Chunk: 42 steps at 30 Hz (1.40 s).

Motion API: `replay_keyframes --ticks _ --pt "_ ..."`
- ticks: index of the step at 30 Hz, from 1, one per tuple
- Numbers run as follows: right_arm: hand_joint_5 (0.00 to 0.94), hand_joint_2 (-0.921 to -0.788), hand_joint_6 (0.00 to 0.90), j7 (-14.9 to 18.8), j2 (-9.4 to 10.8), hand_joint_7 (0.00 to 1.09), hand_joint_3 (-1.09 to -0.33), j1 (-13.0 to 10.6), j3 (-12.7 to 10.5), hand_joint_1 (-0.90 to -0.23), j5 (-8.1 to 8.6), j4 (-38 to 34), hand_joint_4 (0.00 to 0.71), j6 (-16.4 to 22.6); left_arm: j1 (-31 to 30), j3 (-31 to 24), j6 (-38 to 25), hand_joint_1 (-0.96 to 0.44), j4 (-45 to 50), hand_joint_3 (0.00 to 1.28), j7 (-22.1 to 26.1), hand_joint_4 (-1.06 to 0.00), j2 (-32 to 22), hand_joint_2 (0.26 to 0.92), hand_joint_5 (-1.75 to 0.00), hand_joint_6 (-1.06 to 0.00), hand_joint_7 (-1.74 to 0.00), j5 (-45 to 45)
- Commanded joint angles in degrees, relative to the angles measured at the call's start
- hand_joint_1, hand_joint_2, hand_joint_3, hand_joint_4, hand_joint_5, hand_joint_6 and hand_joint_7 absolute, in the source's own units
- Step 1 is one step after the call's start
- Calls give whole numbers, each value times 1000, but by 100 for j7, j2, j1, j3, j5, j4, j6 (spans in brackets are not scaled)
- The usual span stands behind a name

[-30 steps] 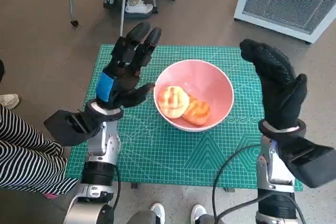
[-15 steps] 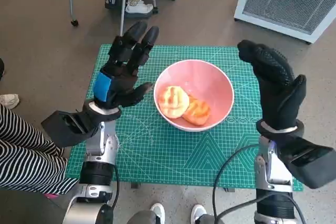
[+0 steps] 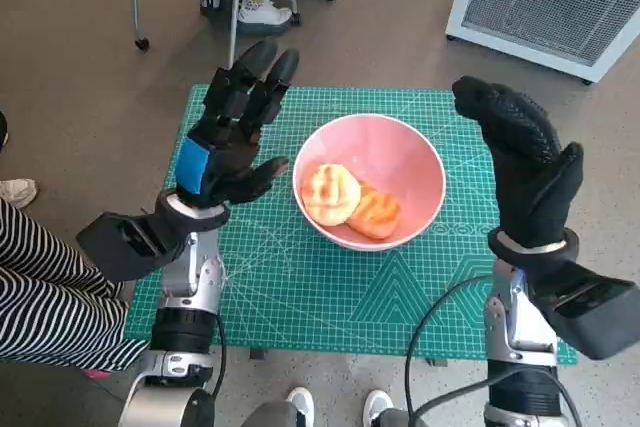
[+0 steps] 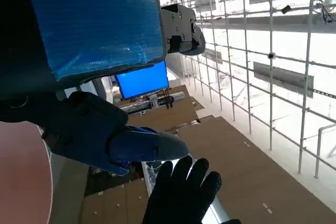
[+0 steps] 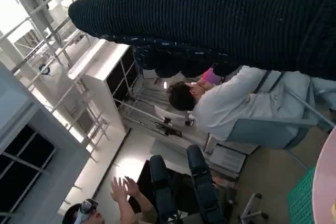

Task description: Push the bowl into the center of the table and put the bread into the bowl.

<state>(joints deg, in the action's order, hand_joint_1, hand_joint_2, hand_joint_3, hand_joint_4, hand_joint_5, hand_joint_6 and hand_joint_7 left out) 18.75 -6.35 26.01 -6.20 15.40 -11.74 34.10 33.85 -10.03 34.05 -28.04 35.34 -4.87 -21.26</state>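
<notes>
Pink bowl near mat middle, two bread pieces inside. Left hand and right hand raised either side of bowl, fingers spread, holding nothing. Task looks done; best finish: withdraw both hands outward, no brush against bowl rim.
</notes>
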Motion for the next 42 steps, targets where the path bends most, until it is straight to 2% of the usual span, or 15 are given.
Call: replay_keyframes --ticks 1,16,29,42 --pt "0 -921 79 -14 33 406 -677 -51 36 -649 -63 -3 150 -54 29 -48 86 -566 -14 284 69 -119 -78 921 -1 1 -451 -78" --pt "0 -921 79 -84 77 407 -676 -70 94 -659 -153 -1 150 -23 -23 -58 24 -566 22 294 125 -112 -102 921 0 1 -438 -143" --pt "0 -921 77 -74 69 407 -676 -123 83 -663 -148 -45 149 4 -65 -66 -20 -566 16 298 176 -112 -142 921 -2 -4 -420 -221" --pt "1 -921 76 -164 215 407 -676 -164 121 -661 -232 -38 148 60 -143 -137 -287 -564 212 298 267 -117 -221 921 -4 -7 -410 -424"
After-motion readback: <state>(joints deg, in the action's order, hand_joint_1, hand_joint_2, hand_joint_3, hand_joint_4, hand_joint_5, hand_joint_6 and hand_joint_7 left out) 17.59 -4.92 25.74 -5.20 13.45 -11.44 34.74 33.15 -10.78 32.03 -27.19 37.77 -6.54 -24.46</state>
